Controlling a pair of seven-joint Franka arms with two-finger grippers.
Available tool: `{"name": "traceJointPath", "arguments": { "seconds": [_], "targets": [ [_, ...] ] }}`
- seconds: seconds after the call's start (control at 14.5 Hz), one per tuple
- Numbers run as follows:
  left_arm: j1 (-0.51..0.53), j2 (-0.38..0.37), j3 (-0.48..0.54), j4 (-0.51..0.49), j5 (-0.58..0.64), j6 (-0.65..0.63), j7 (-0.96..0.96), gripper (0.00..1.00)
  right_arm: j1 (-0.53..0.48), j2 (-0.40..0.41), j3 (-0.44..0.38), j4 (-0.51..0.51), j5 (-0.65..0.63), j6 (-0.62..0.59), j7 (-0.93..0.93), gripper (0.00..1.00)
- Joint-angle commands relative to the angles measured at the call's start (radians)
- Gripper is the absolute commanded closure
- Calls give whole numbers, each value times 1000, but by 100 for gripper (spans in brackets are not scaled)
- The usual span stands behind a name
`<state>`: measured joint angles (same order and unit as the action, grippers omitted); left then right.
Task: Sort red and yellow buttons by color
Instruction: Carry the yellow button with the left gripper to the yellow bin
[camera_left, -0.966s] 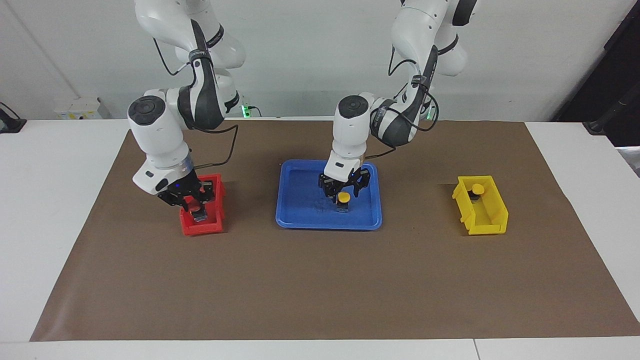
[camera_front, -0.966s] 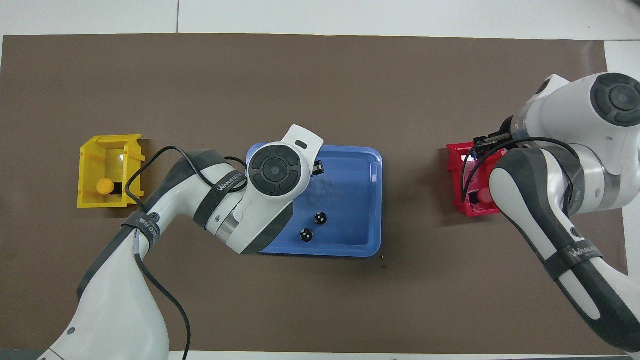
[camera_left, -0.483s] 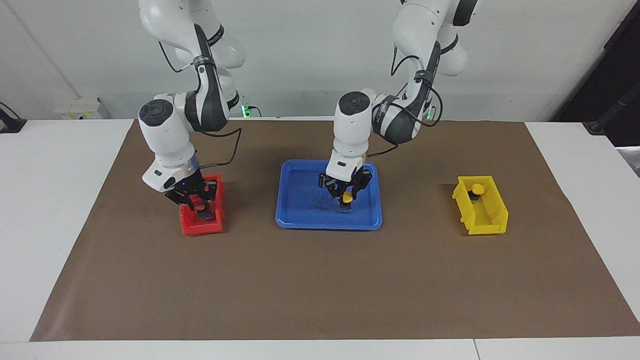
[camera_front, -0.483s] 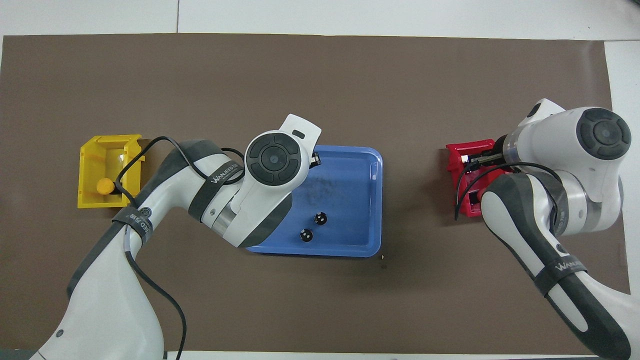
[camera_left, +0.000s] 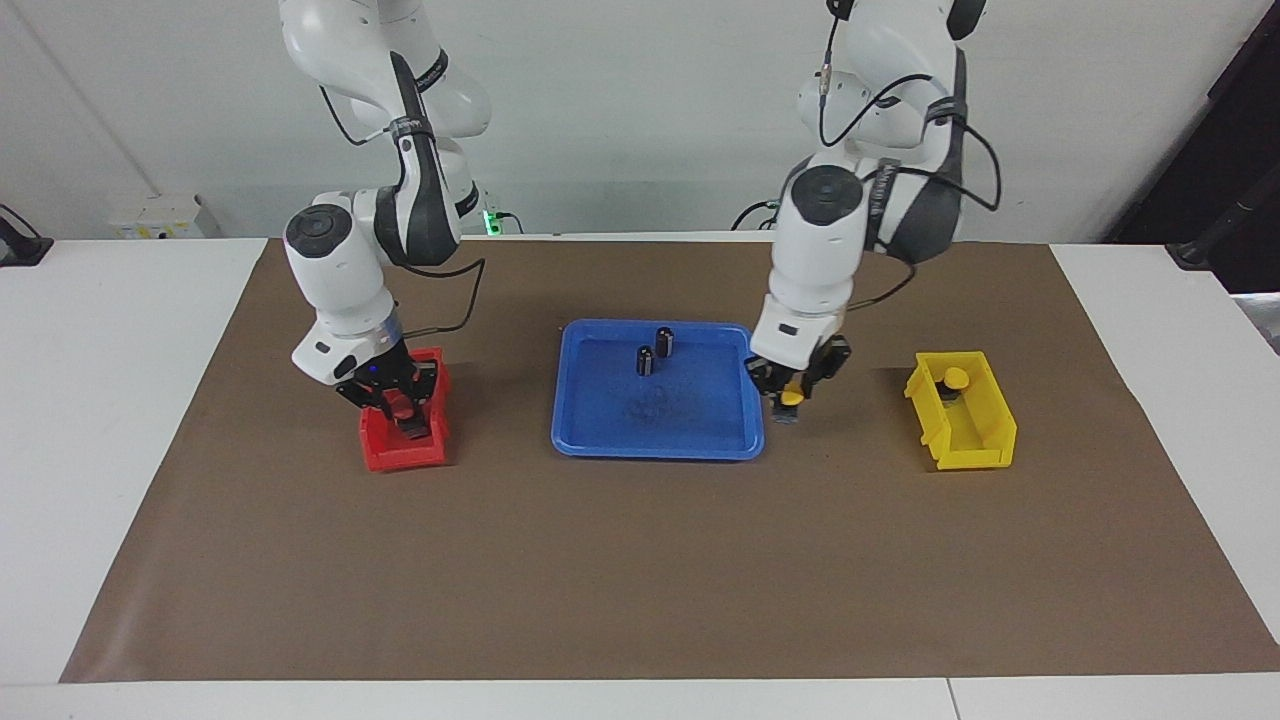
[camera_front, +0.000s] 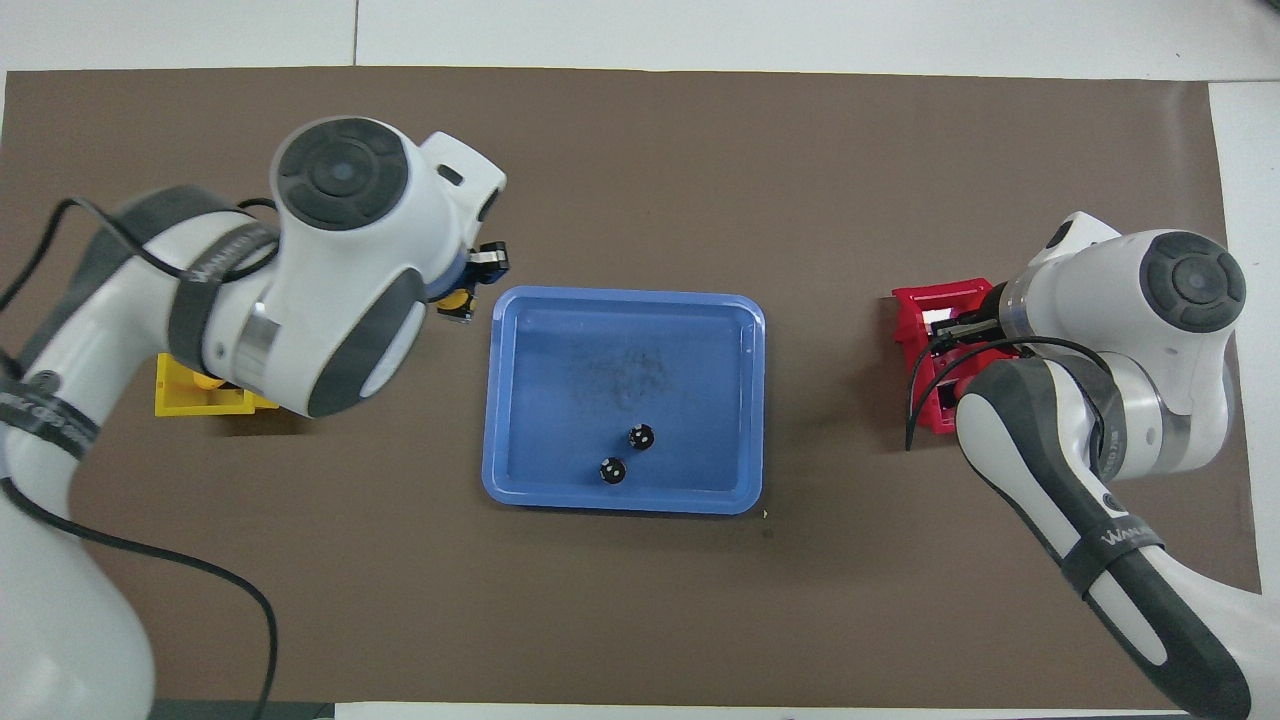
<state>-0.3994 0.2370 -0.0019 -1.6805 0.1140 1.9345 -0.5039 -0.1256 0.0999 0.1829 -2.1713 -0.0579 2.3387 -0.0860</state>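
Brown mat (camera_left: 640, 560) lies bare between tray (camera_left: 585, 440) and yellow bin (camera_left: 985, 440) — left gripper (camera_left: 790, 395) fingers clamp yellow button (camera_left: 791, 399); right gripper (camera_left: 392, 402) unclear

Hidden and unclear parts

In the overhead view the left arm covers most of the yellow bin (camera_front: 200, 398), and the right arm covers part of the red bin (camera_front: 925, 330). In the facing view the right gripper (camera_left: 392, 398) hides the inside of the red bin (camera_left: 385, 452), so its contents cannot be told. The held yellow button (camera_left: 791, 399) shows only partly between the fingers of the left gripper (camera_left: 795, 385).
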Motion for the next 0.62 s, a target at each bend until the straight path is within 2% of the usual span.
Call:
{"name": "traceJointPath", "arguments": {
  "seconds": [0.0,0.21,0.41,0.55],
  "targets": [
    [159,-11,-10,-11,-59,-17,267,99,-19,-20,9,-30,23,24,-41,55],
    [290,-11,-9,-16,-112,-14,468,99,-17,-20,9,-28,23,21,-43,36],
    [372,-13,-9,-27,-134,-14,554,99,-17,-19,9,-2,23,-15,-44,34],
    [398,-22,-9,-57,-157,-8,539,99,-9,-5,9,106,21,-152,-43,33]
  ]
}}
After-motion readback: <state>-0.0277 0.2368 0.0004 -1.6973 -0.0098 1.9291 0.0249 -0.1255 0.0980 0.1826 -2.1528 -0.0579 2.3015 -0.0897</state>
